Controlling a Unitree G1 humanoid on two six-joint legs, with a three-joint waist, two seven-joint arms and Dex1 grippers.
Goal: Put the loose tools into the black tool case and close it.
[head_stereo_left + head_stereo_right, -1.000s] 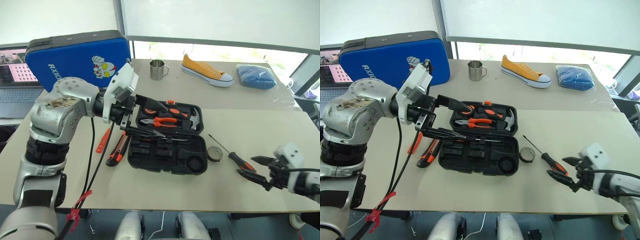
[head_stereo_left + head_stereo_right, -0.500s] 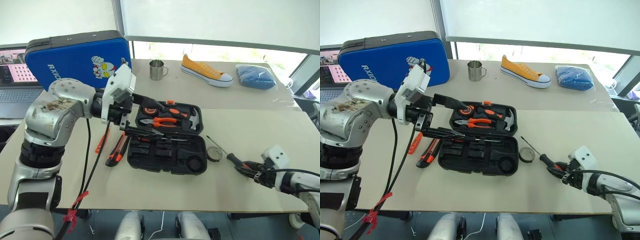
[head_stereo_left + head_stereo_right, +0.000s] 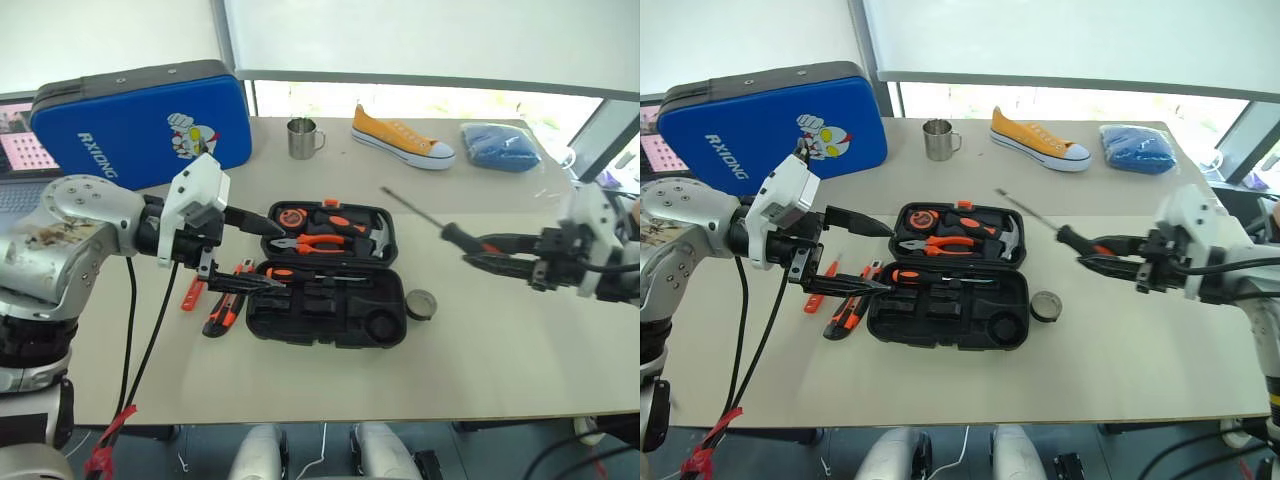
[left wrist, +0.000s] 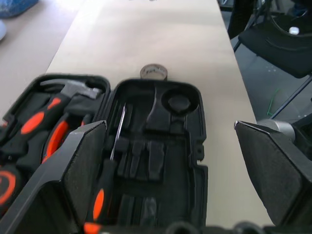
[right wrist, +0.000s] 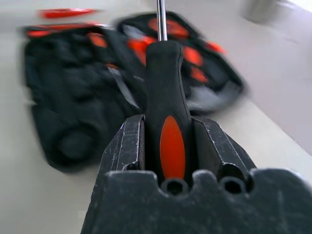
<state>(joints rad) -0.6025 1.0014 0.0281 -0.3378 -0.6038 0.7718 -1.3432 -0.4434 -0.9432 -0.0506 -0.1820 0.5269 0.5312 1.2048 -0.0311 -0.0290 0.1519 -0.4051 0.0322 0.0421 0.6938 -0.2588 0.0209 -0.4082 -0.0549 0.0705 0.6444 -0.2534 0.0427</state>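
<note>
Screwdriver gripped in my right gripper (image 3: 487,252), above the table (image 3: 480,340).
My fingers clamp the black-and-orange handle of the long screwdriver (image 3: 455,235); my left gripper (image 3: 262,252) gapes wide and empty over the open black tool case (image 3: 330,300).

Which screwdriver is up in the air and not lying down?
The long screwdriver gripped by the right tool. The other long one lies in the black tool case.
</note>
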